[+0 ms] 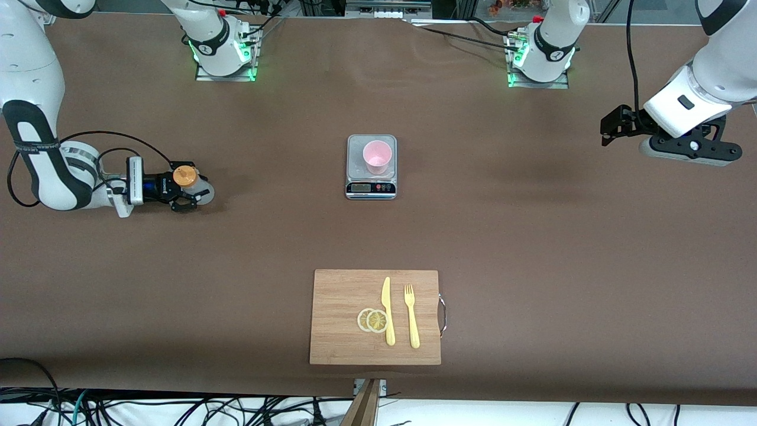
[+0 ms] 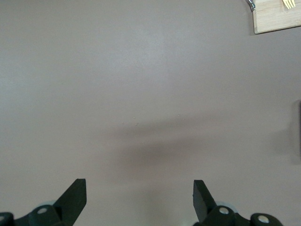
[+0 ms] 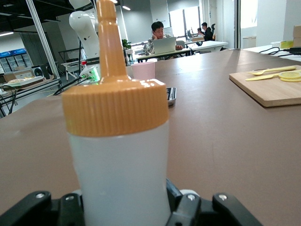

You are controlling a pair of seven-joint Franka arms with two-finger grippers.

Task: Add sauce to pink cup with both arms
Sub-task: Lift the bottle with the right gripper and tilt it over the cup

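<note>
Sauce bottle (image 1: 187, 177) stood upright at table's nine o'clock, right gripper (image 1: 192, 190) clamped on it; pink cup (image 1: 377, 157) on scale (image 1: 371, 188) at centre, unfilled; left gripper (image 1: 609, 125) waited agape at three o'clock; pouring outstanding

One bottle (image 1: 187, 176), cup (image 1: 377, 156), scale (image 1: 371, 184), board (image 1: 346, 319), knife (image 1: 387, 310), fork (image 1: 411, 316); two lemon slices (image 1: 372, 320)
</note>
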